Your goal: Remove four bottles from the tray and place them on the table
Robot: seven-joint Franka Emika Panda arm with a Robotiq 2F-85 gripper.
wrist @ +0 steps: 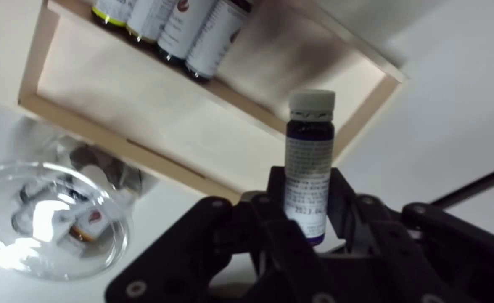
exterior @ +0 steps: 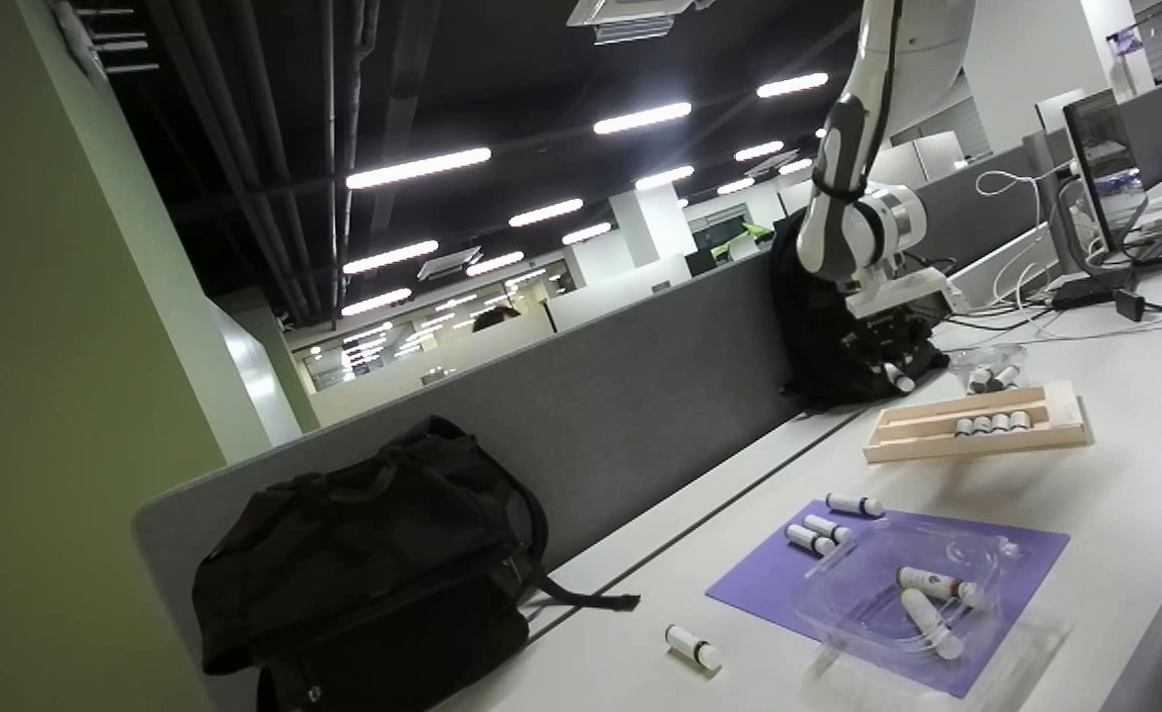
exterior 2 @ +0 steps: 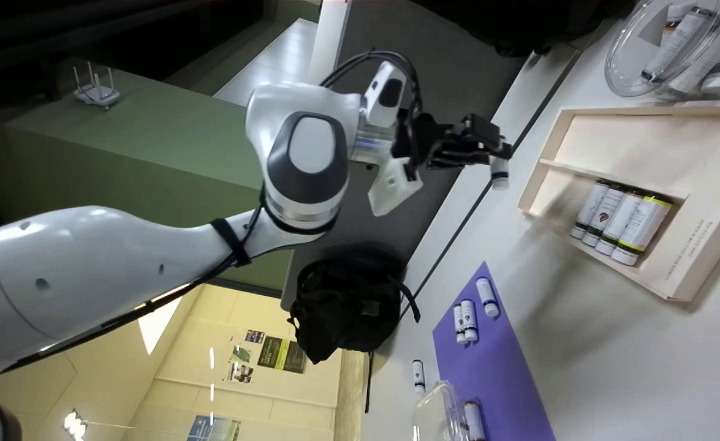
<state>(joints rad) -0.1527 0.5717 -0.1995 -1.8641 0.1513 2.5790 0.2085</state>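
Note:
My gripper (exterior: 887,361) is shut on a bottle (wrist: 307,168) with a white label and white cap. It holds the bottle in the air, and the held bottle also shows in an exterior view (exterior 2: 499,173). The pale wooden tray (exterior: 1065,415) lies on the white table (exterior: 1144,494) and shows also in the wrist view (wrist: 169,166). Several bottles (exterior 2: 620,220) lie side by side in one compartment of the tray. The tray's other compartment holds none. In the wrist view the held bottle overlaps the tray's corner; its height above is hard to tell.
A purple mat (exterior: 759,583) bears several small bottles (exterior: 813,539) and a clear plastic box (exterior: 828,633). A single bottle (exterior: 691,648) lies beside the mat. A clear container (wrist: 53,219) with bottles stands beside the tray. A backpack (exterior: 373,574) leans at the grey partition (exterior: 640,366).

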